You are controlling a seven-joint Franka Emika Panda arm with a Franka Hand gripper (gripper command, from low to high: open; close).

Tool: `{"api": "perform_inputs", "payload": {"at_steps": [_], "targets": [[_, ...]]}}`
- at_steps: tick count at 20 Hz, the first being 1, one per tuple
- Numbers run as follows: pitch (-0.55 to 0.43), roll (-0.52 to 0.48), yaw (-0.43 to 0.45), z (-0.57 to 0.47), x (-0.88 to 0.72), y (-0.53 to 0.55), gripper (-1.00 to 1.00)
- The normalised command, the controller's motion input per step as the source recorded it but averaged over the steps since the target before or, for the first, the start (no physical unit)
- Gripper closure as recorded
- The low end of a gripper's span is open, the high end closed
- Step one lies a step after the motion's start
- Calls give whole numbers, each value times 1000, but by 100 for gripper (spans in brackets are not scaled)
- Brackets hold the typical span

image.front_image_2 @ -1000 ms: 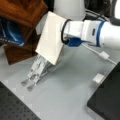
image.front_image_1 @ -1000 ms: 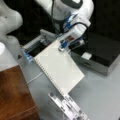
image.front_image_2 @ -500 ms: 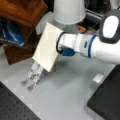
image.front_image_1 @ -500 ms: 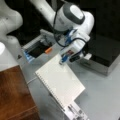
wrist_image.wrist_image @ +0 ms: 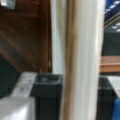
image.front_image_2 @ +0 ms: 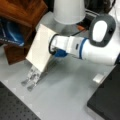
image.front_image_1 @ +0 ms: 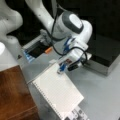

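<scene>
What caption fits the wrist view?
Hand shut on the spiral notebook, seen edge-on, wooden box behind.

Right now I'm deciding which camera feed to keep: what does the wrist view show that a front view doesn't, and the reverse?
Only the wrist view shows the white board edge-on, a thin upright strip with a brownish band along it, right at the camera with dark gripper fingers on both sides.

Only a front view shows the white robot arm, the metal stand under the board's lower edge, and the grey table.

Both show the board, the gripper closed on it, and the brown wooden piece behind.
</scene>
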Motion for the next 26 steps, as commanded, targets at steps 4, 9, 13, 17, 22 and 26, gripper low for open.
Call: {"api": "perform_inputs", "payload": {"at_steps": [4,9,13,17,22,26], "targets": [[-149,-156,39,-239,128,-13,100],[-168,-172,19,-208,86,50,100],[-177,-148,18,-241,56,21,100],[-183,-165,39,-260,77,-2,100],[-181,-162,38,-222,107,15,100],[-152,-143,27,-169,129,43,-100]]}}
